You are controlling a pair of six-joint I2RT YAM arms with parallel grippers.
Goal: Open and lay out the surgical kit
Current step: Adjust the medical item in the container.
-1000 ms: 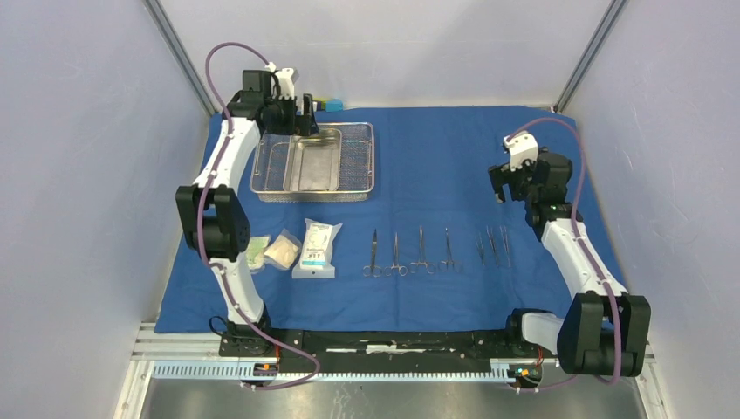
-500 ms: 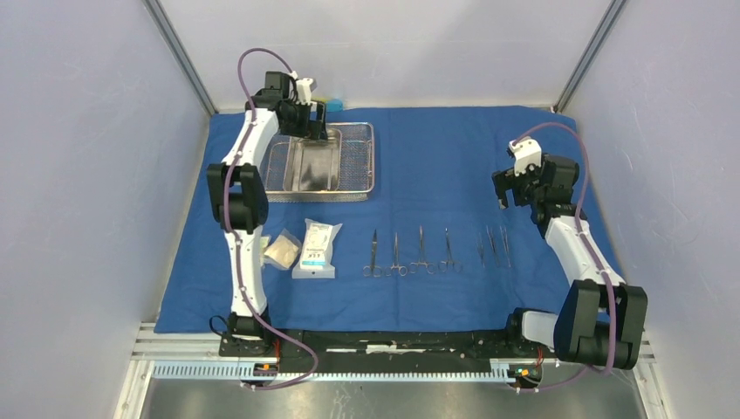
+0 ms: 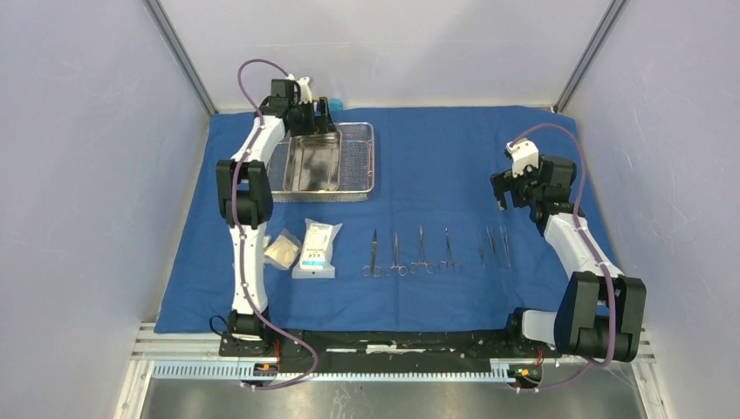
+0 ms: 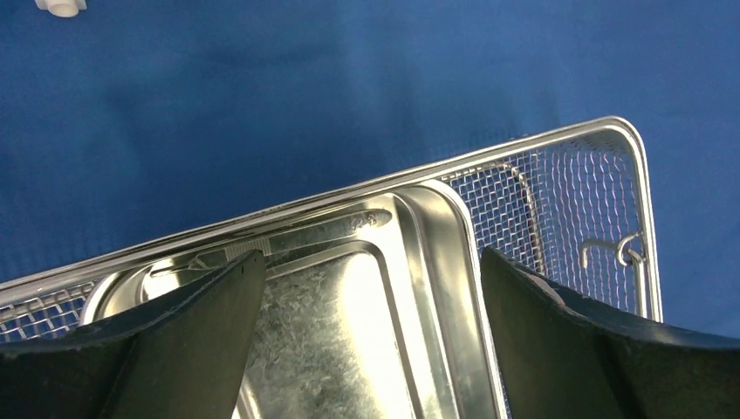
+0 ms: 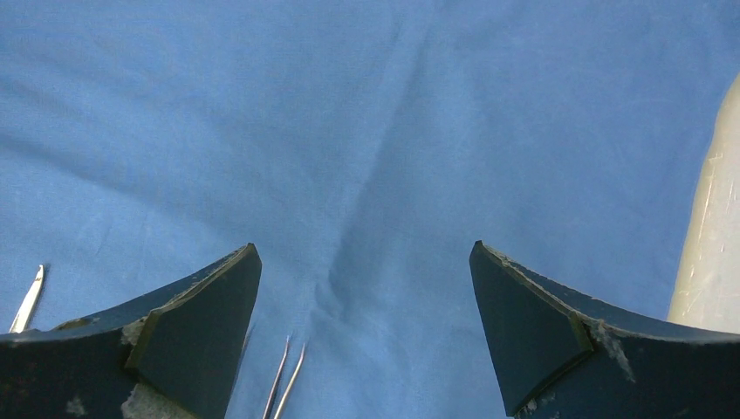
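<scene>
The left arm [image 3: 249, 175] has swung rightward, its elbow now closer to the basket [image 3: 362, 161] and its forearm covering the green packet. The left gripper [image 3: 318, 116] has slid right along the basket's far rim. The right gripper [image 3: 501, 196] has dropped slightly toward the near edge, with its elbow drawn in.

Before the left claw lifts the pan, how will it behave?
The pan looks like stiff sheet steel, so it probably will not flex. Its polished rim seems slippery. With room beside it in the basket, it may slide.
</scene>
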